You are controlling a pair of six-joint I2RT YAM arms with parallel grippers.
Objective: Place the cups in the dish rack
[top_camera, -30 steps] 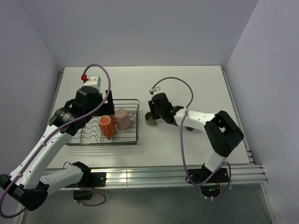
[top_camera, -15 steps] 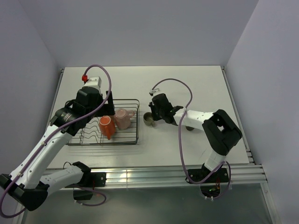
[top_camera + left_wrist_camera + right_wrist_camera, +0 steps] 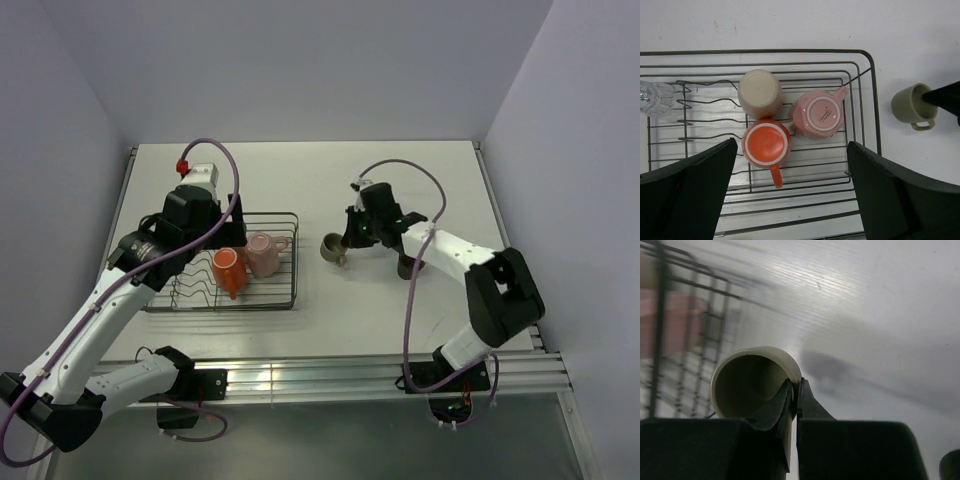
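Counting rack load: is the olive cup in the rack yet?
No; the olive cup is outside the dish rack, rim pinched by the right fingers.

We record a white table (image 3: 400, 180) with a flat, matte top. A dark wire rack (image 3: 296, 262) sits on its left half, long side running left to right. Just right of the rack, apart from it, stands an olive cup (image 3: 332, 248), mouth up; we cannot tell whether its base touches the surface. Farther right a dark mug (image 3: 407, 267) rests on the table, partly hidden.
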